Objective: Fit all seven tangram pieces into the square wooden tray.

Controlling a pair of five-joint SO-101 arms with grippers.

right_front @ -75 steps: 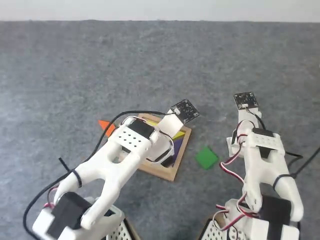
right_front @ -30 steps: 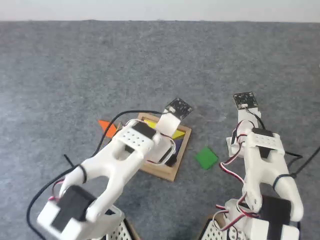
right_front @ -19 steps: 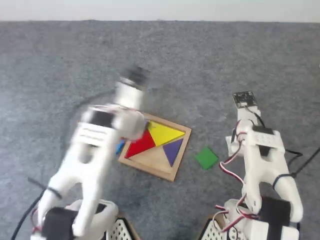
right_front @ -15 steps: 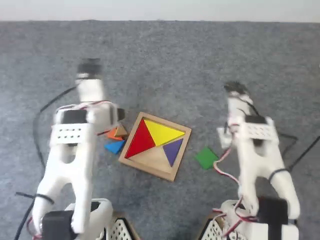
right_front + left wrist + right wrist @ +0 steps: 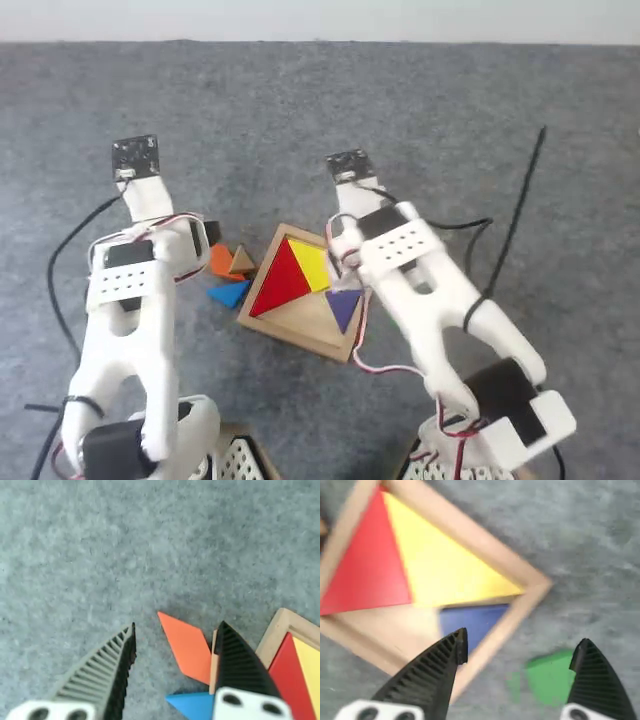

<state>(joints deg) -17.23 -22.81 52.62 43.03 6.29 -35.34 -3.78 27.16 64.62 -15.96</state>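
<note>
Logging stock from my remote seat, nearest first.

1. Square wooden tray [image 5: 300,338]: holds the red triangle [image 5: 283,282], yellow triangle [image 5: 313,262] and purple triangle [image 5: 342,305]. Its near portion is bare wood.
2. Right gripper [image 5: 522,639]: fingers spread, hanging over the tray's 3 o'clock rim. The green piece [image 5: 550,677] lies on the mat just outside that rim.
3. Blue triangle [image 5: 230,293]: at the tray's 9 o'clock.
4. Orange parallelogram [image 5: 220,260] and tan triangle [image 5: 242,260]: touching, at 10 o'clock.
5. Left gripper [image 5: 177,627]: fingers spread, the orange piece's tip between them.
</note>
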